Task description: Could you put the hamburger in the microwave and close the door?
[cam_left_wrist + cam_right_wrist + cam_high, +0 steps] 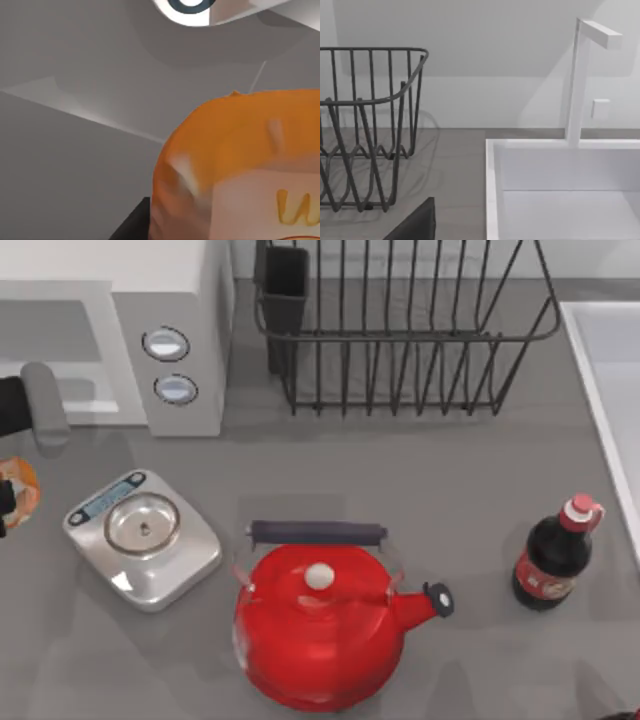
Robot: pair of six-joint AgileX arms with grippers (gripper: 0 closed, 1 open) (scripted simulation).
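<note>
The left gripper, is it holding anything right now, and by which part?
The small orange-tan round hamburger sits at the left gripper, at the table's left edge, apparently held; the place of the hold cannot be told.

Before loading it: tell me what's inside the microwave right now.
The microwave cavity shows bare grey floor and walls in the top view; its left part runs past the frame edge, unseen. The hamburger is outside, at the table's left edge.

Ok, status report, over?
Left pincer at table's left edge, carrying hamburger. Microwave just beyond. Silver scale beside it. Right arm parked.
</note>
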